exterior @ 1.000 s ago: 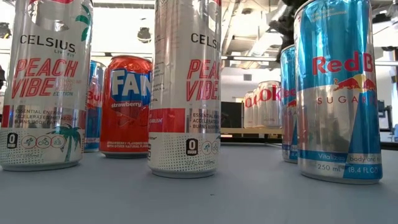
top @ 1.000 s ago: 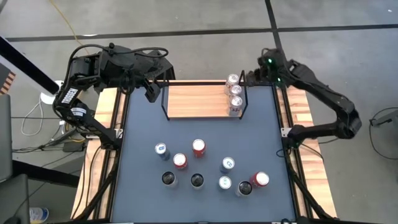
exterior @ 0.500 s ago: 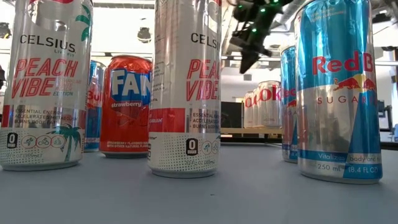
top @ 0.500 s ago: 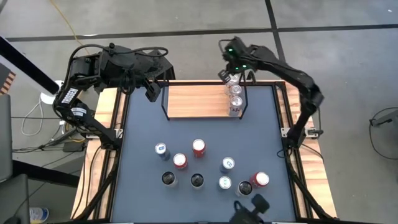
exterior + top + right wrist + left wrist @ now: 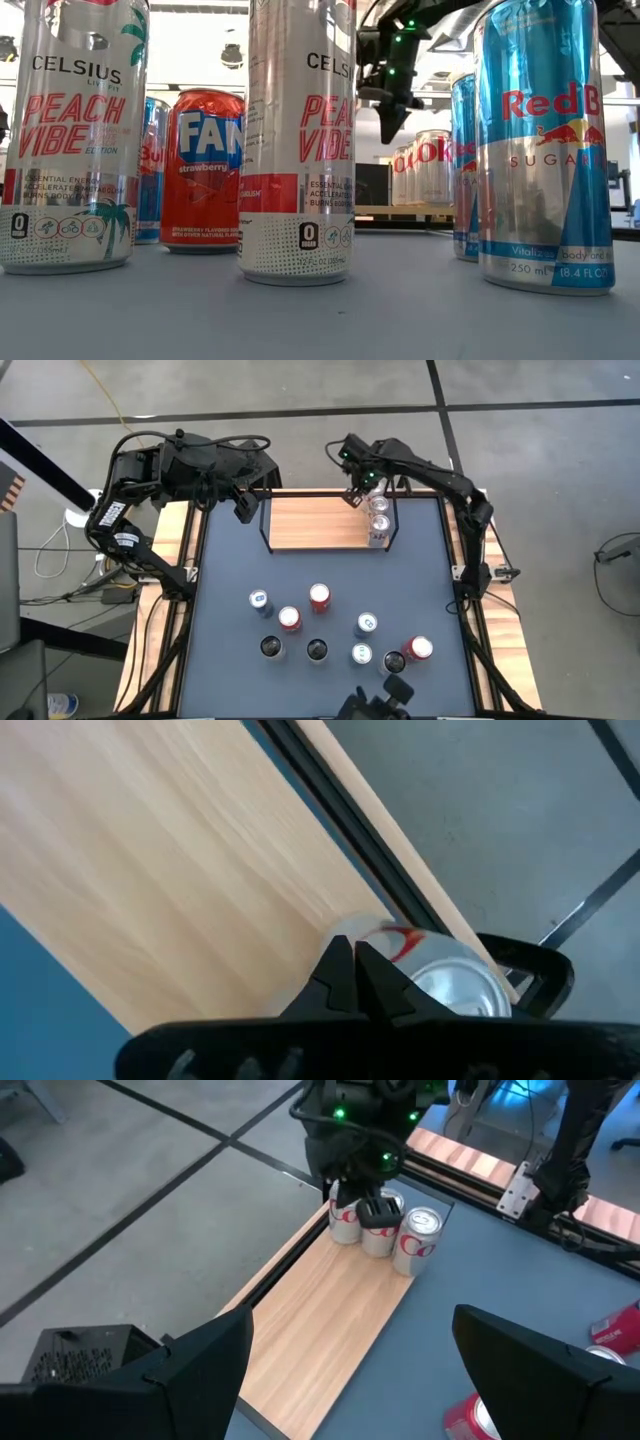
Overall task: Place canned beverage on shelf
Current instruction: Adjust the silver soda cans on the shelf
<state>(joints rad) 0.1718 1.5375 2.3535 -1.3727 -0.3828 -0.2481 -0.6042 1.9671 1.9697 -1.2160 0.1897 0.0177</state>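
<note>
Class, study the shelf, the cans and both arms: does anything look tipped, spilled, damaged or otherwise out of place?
Nothing stands out. Three cans stand upright in a row at the right end of the shelf, and the other cans stand upright on the table. The right claw, shut, hovers beside the row, holding nothing.

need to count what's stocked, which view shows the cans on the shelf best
Left wrist view: all three cans can be seen at the shelf end, though the right claw partly blocks them. The high view shows their tops small, the low view partly hides them, and the right wrist view shows one top.
</note>
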